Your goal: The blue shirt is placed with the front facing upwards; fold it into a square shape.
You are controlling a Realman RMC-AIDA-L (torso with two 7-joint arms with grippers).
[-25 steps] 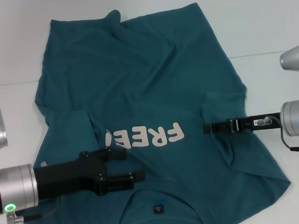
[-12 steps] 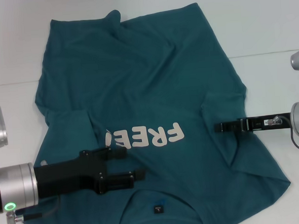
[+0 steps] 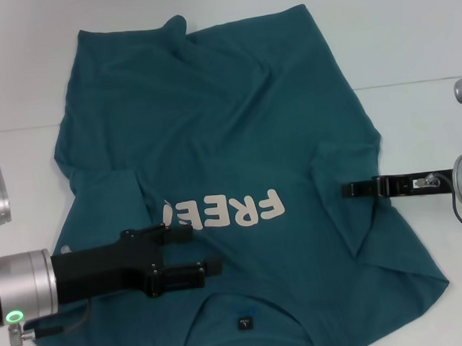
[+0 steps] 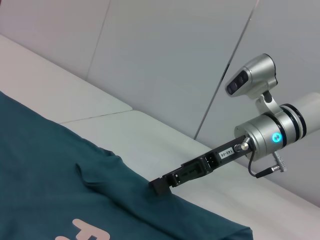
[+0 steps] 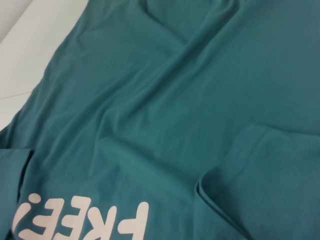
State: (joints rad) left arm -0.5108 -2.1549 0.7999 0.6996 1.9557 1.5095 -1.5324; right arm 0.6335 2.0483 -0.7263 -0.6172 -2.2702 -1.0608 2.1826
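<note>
Left gripper hovers with its black fingers spread just below the cream "FREE" lettering of the dark teal-blue cotton T-shirt, spread front-up on the white table. Right gripper sits beside that lettering at the folded sleeve; whether it is spread, I cannot tell.

Cream block letters "FREE" stand on the blue shirt's chest; nothing else readable.

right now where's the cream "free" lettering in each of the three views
Head view: the FREE lettering sits on the blue shirt, just beyond the left gripper.
Left wrist view: only a scrap of one letter at the picture's lower edge.
Right wrist view: the letters run along the lower edge, cut off.
Shared landmark: the folded-in sleeve.
</note>
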